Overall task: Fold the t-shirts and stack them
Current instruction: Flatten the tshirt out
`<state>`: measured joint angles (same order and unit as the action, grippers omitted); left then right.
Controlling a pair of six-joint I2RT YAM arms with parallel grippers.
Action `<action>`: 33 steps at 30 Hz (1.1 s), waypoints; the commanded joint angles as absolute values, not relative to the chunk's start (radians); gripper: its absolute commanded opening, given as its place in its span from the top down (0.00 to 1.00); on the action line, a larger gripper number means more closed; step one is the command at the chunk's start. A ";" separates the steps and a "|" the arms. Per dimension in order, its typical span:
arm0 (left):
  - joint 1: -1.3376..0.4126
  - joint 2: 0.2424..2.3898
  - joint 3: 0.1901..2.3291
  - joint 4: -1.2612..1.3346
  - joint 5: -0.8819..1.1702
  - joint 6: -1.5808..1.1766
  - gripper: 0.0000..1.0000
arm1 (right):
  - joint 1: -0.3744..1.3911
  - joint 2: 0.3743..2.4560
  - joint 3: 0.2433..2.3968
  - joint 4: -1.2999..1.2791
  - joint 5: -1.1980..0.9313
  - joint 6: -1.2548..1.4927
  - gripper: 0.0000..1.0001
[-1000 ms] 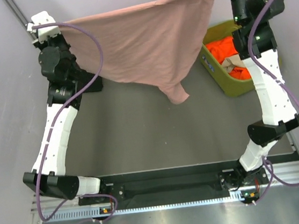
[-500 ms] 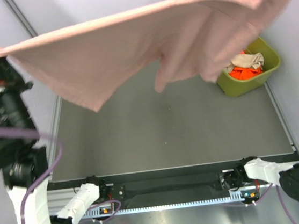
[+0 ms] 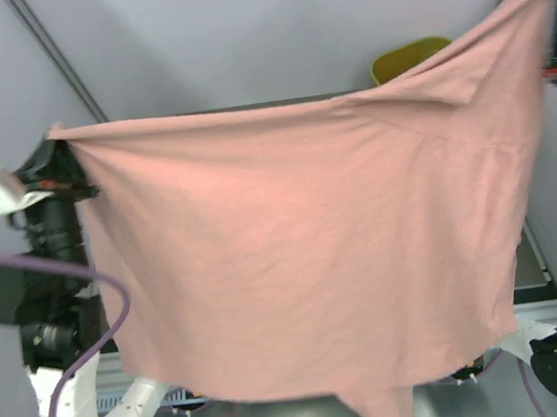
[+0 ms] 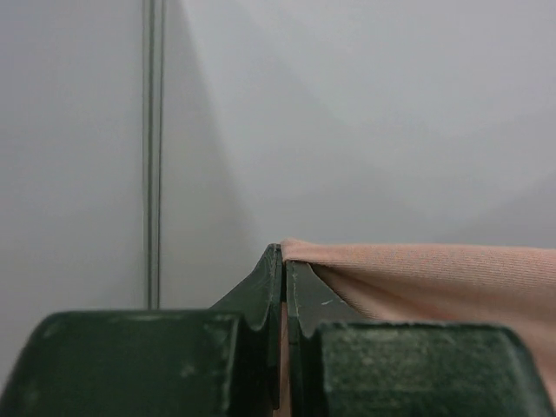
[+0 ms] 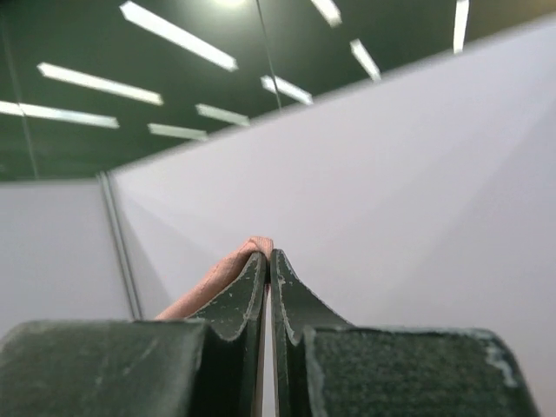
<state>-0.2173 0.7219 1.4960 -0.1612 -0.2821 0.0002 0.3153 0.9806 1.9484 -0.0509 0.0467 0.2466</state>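
A dusty pink t-shirt (image 3: 304, 256) hangs spread wide like a curtain, high above the table, and fills most of the top view. My left gripper (image 3: 57, 135) is shut on its upper left corner. In the left wrist view the jaws (image 4: 284, 254) pinch pink cloth (image 4: 434, 278) that runs off to the right. My right gripper (image 5: 268, 254) is shut on the upper right corner, and a fold of pink cloth (image 5: 217, 280) shows left of its tips. That corner sits at the right edge of the top view. A sleeve (image 3: 387, 412) dangles at the bottom.
Only the rim of the olive-green bin (image 3: 407, 53) shows above the shirt's top edge. The table and the arm bases are mostly hidden behind the cloth. Grey walls stand close on both sides, with a metal post (image 3: 55, 58) at the back left.
Both arms have lifted and pulled apart, raising the shirt towards the camera. It went from a sagging drape to a taut sheet that now hides the table and most of the bin.
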 commanded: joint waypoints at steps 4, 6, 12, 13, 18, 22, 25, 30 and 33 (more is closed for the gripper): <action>-0.209 0.738 1.104 -0.063 -0.400 -0.081 1.00 | 0.299 0.974 1.464 0.124 0.060 0.271 1.00; -0.209 0.753 0.939 -0.037 -0.438 -0.104 1.00 | 0.301 0.992 1.265 0.239 0.066 0.296 1.00; -0.204 1.036 0.673 0.179 -0.593 -0.127 1.00 | 0.292 1.274 1.006 0.521 0.086 0.328 1.00; -0.198 1.099 0.696 0.198 -0.610 -0.108 1.00 | 0.288 1.329 1.015 0.544 0.084 0.318 1.00; -0.112 1.484 0.902 0.207 -0.583 -0.101 1.00 | 0.268 1.656 1.205 0.554 0.034 0.262 1.00; -0.064 1.641 1.070 0.207 -0.531 -0.097 1.00 | 0.259 1.802 1.382 0.526 0.008 0.264 1.00; -0.054 1.730 1.156 0.212 -0.515 -0.061 1.00 | 0.255 1.902 1.474 0.497 -0.023 0.271 1.00; -0.028 1.812 1.259 0.143 -0.464 -0.064 1.00 | 0.249 2.012 1.679 0.397 -0.041 0.282 1.00; -0.023 1.783 1.295 0.107 -0.414 -0.100 1.00 | 0.239 2.000 1.752 0.356 -0.032 0.291 1.00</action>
